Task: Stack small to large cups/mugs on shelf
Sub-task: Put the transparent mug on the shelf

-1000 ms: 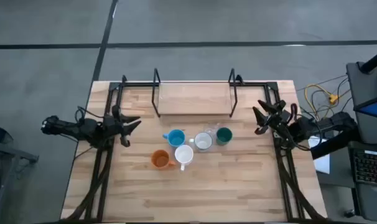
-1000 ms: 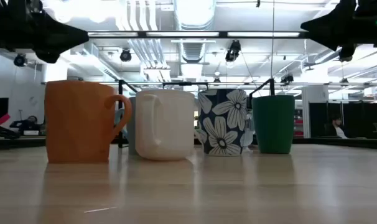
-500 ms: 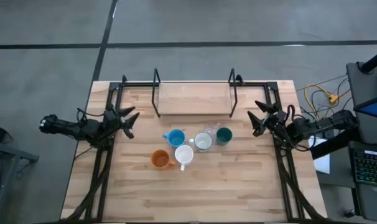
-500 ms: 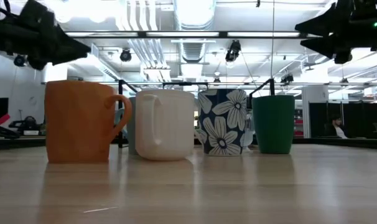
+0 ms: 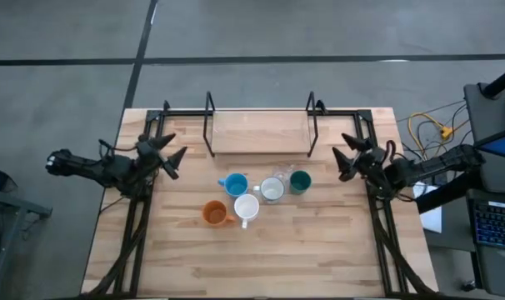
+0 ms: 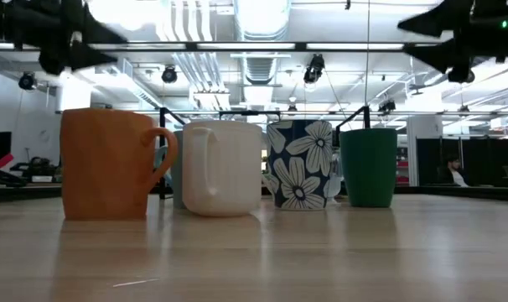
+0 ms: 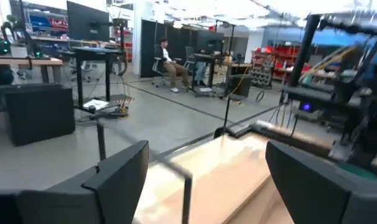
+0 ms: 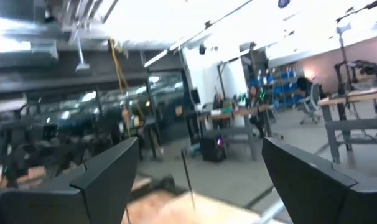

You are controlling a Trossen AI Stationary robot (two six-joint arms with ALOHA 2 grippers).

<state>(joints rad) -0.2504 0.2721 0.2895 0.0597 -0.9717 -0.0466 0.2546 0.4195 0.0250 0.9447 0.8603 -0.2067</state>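
Note:
Several cups stand upright in a cluster at mid-table: an orange mug [image 5: 214,213], a white mug [image 5: 246,207], a light blue cup [image 5: 235,185], a flower-patterned mug with a white inside [image 5: 272,189] and a dark green cup [image 5: 300,181]. The shelf [image 5: 259,132], a light board in a black rod frame, stands at the far edge with nothing on it. My left gripper [image 5: 172,150] hovers open left of the cups. My right gripper [image 5: 342,157] hovers open to their right. Both are above cup height in the low view.
Black frame rails [image 5: 137,218] run along the table's left and right sides under the arms. The near half of the tabletop [image 5: 261,258] is bare wood. Cables and equipment [image 5: 432,129] lie beyond the right edge.
Both grippers have opened wide. My left gripper has drawn back a little toward the table's far-left and risen. My right gripper has stayed close to where it was. The cups have not moved.

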